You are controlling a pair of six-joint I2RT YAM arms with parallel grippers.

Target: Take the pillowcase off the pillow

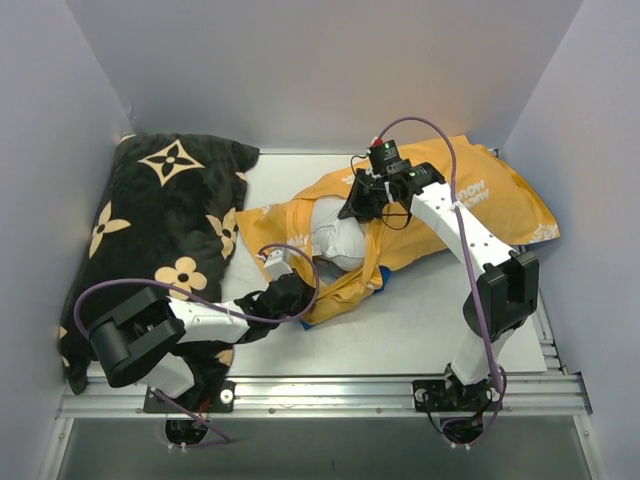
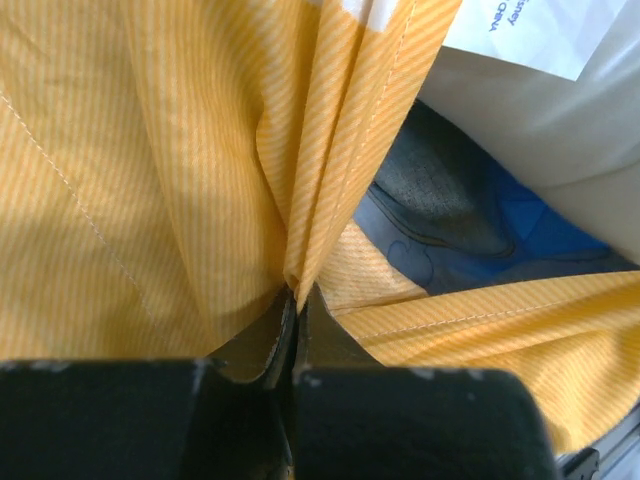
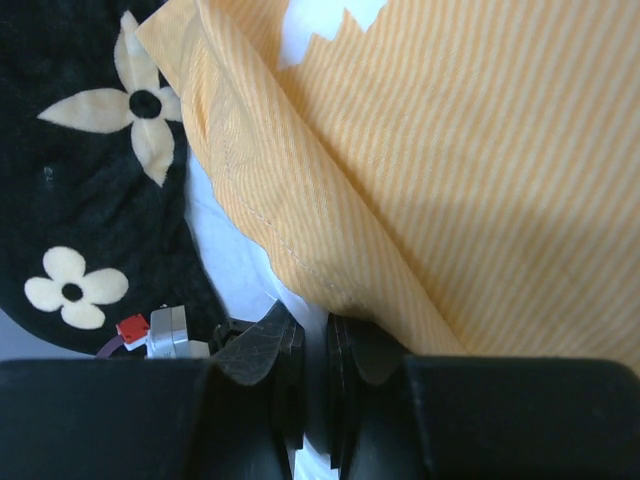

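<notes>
pillow [image 1: 335, 240] mostly hidden inside pillowcase [image 1: 510, 200] — white lettering [image 3: 320, 18] cut off, unreadable

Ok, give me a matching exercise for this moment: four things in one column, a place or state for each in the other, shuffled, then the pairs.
1. black cushion with tan flower motifs
2. plump white pillow
3. orange-yellow striped fabric pillowcase
4. left pincer

A. partly bared at the cover's open end
B. shut on a fold of fabric
C. far left in the overhead view
D. lettered side up, stretching right

Pairs: 1-C, 2-A, 3-D, 4-B.
</notes>
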